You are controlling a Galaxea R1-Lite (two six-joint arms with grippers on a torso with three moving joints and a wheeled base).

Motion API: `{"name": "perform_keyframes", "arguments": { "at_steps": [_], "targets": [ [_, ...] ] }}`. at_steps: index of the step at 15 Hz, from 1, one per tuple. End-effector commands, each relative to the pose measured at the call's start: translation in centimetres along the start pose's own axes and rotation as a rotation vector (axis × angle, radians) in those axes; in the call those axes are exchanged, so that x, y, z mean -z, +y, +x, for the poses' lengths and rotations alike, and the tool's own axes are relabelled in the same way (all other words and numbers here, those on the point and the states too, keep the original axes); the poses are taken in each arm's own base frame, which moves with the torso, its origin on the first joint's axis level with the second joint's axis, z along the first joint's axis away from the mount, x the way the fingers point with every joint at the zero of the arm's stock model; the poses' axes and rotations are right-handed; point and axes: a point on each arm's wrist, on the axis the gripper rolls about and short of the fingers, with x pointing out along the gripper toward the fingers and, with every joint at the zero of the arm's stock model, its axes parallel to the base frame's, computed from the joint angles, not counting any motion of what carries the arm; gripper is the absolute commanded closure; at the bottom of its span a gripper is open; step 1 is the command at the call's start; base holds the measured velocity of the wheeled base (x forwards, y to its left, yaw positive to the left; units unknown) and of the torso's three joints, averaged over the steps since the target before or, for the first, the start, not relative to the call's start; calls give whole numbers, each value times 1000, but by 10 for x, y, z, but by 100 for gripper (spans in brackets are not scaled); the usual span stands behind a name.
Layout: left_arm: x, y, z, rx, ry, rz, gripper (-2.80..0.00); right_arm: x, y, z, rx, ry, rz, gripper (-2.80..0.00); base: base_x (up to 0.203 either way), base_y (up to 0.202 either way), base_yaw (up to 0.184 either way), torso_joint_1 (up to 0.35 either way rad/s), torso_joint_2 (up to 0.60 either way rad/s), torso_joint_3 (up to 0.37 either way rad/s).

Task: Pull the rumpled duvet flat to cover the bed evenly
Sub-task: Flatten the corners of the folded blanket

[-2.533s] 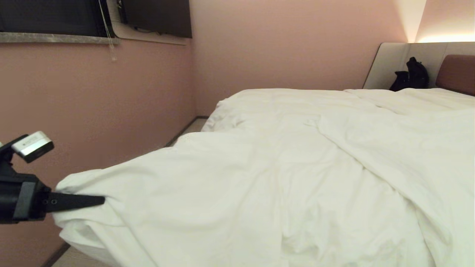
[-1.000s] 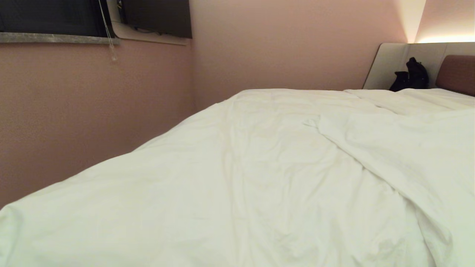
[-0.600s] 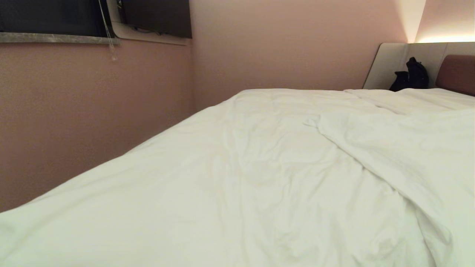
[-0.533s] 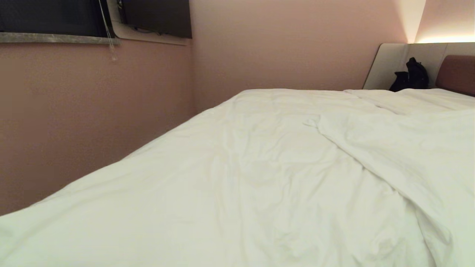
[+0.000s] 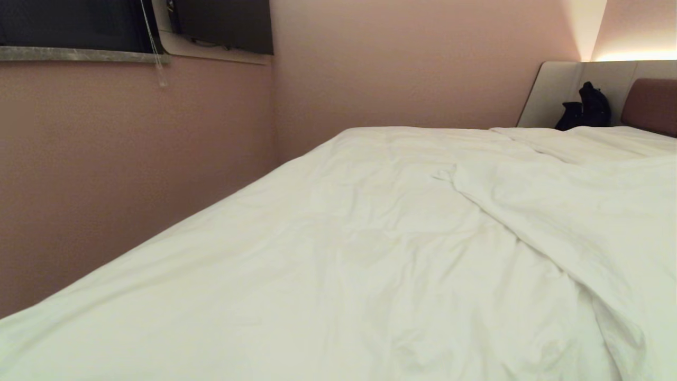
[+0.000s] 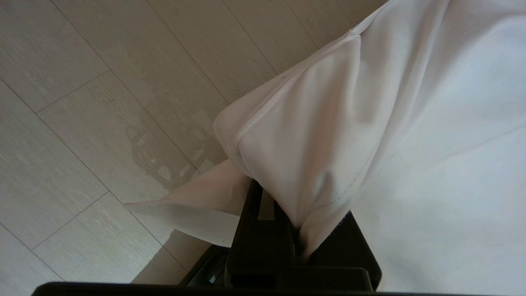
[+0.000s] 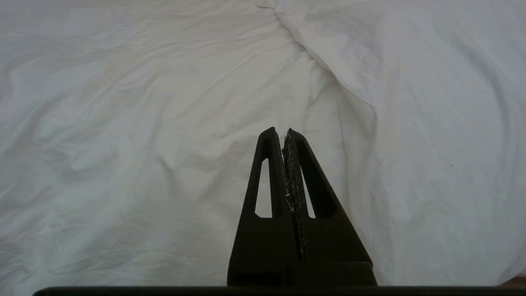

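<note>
Bedroom; bed (image 5: 650, 106), duvet (image 5: 370, 254)

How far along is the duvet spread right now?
Done: the duvet lies spread over the bed's left side. In hand: the left gripper is shut on a duvet corner above the floor. Left: a diagonal fold on the right needs flattening; the right gripper is shut, empty.

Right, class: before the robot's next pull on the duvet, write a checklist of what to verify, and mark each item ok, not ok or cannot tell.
1. Left gripper shut on the duvet corner: ok.
2. Held corner clear of the floor: ok.
3. Right gripper shut, empty, above the duvet: ok.
4. Duvet flat: not ok, a fold crosses its right side.
5. Duvet even over the bed: cannot tell.
</note>
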Motion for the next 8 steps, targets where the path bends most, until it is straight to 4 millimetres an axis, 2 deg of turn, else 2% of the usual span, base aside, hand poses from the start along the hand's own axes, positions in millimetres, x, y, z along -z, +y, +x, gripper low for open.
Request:
{"name": "perform_keyframes", "arguments": {
  "at_steps": [1,8],
  "targets": [
    [0,0,0,6,2,-1,0,0,0,0,-1,0,0,0,0,0,0,0,0,0],
    [4,0,3,8,16,-6,0,0,0,0,0,0,0,0,0,0,0,0,0,0]
  ]
}}
